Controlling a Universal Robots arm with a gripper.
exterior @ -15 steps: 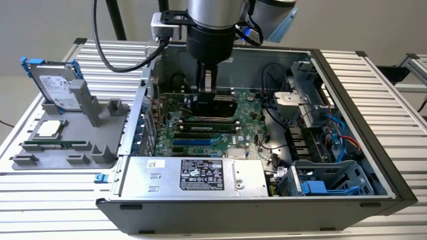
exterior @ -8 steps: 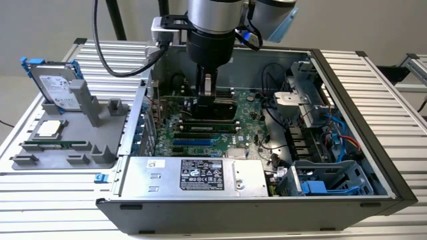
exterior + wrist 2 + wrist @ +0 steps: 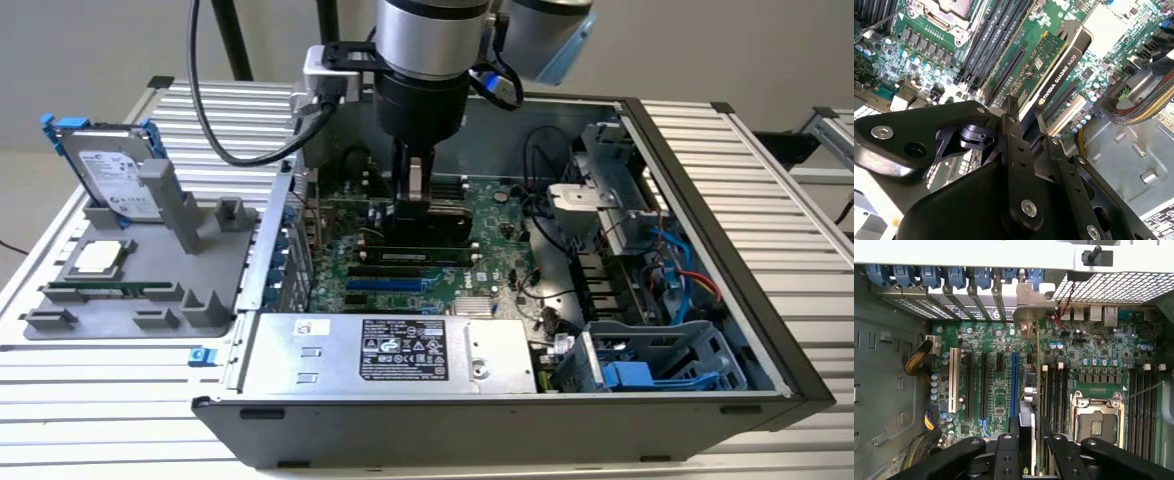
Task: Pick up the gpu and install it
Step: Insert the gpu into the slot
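The claw (image 3: 414,205) is reaching straight down into the open case (image 3: 767,300) and is clamping the gpu (image 3: 427,235) by its top edge. Its two fingers are pressing on the card's opposite faces, so the card is hanging upright, edge down, directly beneath the claw. That stance is suiting a slot-in part, since the connector edge is facing the motherboard (image 3: 501,225) below.

In the second wrist view, the gpu (image 3: 1051,70) is running away from the claw (image 3: 1029,125), parallel with the long black slots. In the first wrist view, a blue slot (image 3: 1015,385) is lying just beside the card's line. The silver end bracket (image 3: 1026,310) is pointing at the rear openings, far out from the claw, where it belongs.

Whether the card is fully seated, I cannot tell.

Well apart from the claw, outside the case, a hard drive (image 3: 114,170) is standing in a grey holder (image 3: 134,290) on the desk (image 3: 107,400).
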